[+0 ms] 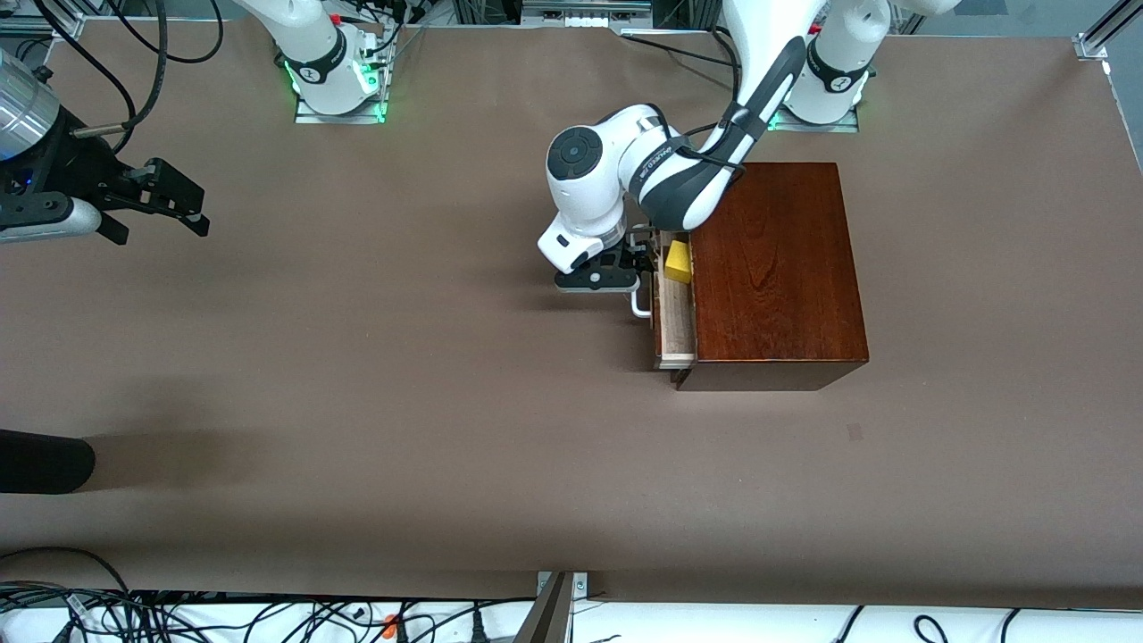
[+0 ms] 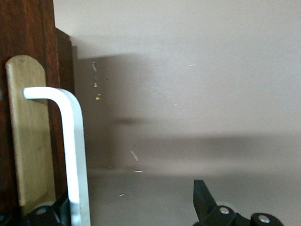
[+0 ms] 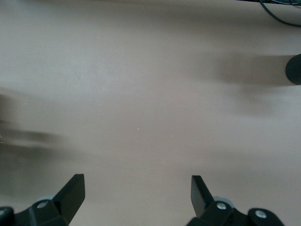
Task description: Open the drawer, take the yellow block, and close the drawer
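The dark reddish-brown wooden box [image 1: 777, 268] stands toward the left arm's end of the table. Its drawer [image 1: 676, 329] is pulled out a short way, and its pale inside shows. The yellow block [image 1: 679, 261] lies in the drawer, partly under the box's top. My left gripper [image 1: 639, 261] is at the drawer front, open. In the left wrist view the white handle [image 2: 75, 141] runs between the fingers of the left gripper [image 2: 129, 200], close against one of them. My right gripper [image 1: 174, 204] waits open and empty over bare table; the right wrist view shows mostly tabletop under this right gripper [image 3: 136, 186].
A dark rounded object [image 1: 45, 462] juts in over the table at the right arm's end, nearer to the front camera, and shows as a dark rounded object [image 3: 294, 69] in the right wrist view. Cables [image 1: 179, 616] lie along the table's near edge.
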